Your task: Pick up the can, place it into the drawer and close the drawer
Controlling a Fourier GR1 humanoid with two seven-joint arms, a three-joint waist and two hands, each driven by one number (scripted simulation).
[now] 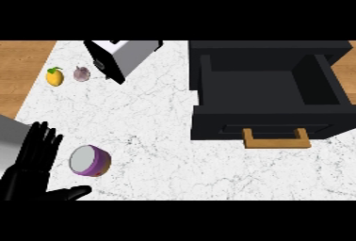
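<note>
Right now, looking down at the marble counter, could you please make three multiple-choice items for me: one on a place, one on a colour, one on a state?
1. Where does the purple can with the pale grey top stand?
A. inside the drawer
B. on the counter, just right of the black left hand
C. on top of the toaster

2. What colour is the handle of the black drawer?
A. tan brown
B. red
C. white

3. In what state is the drawer?
A. fully shut
B. removed and upside down
C. pulled open, nothing visible inside

Answers:
1 B: the can stands upright on the white marble counter, beside the open left hand.
2 A: the handle at the drawer's front is tan brown.
3 C: the dark interior of the drawer is exposed.
</note>
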